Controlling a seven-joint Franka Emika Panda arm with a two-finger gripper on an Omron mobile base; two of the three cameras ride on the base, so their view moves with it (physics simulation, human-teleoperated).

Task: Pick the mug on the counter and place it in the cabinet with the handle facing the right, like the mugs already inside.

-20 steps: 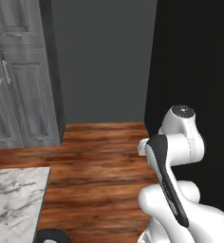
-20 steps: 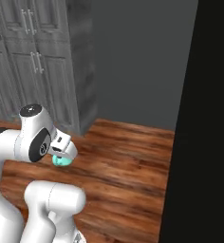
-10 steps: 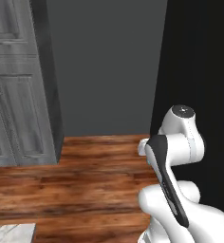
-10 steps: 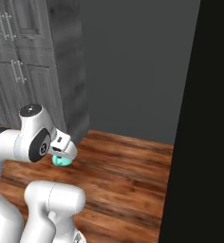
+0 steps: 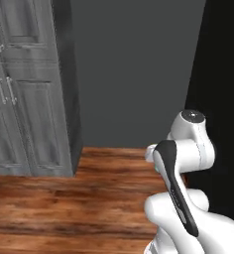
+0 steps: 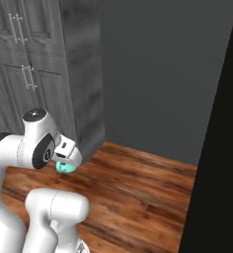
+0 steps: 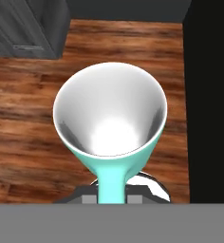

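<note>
mug: teal-green outside, glossy white inside, teal handle | cabinet: grey wood grain, panelled doors, light-grey bar handles | floor: reddish-brown planks, darker streaks | wall: flat dark grey | arm: white shells, dark joints, black strip along its link

A home kitchen: a tall grey wood-grain cabinet with panelled doors and light-grey bar handles stands on a reddish-brown plank floor at the left, against a plain dark grey wall.
</note>
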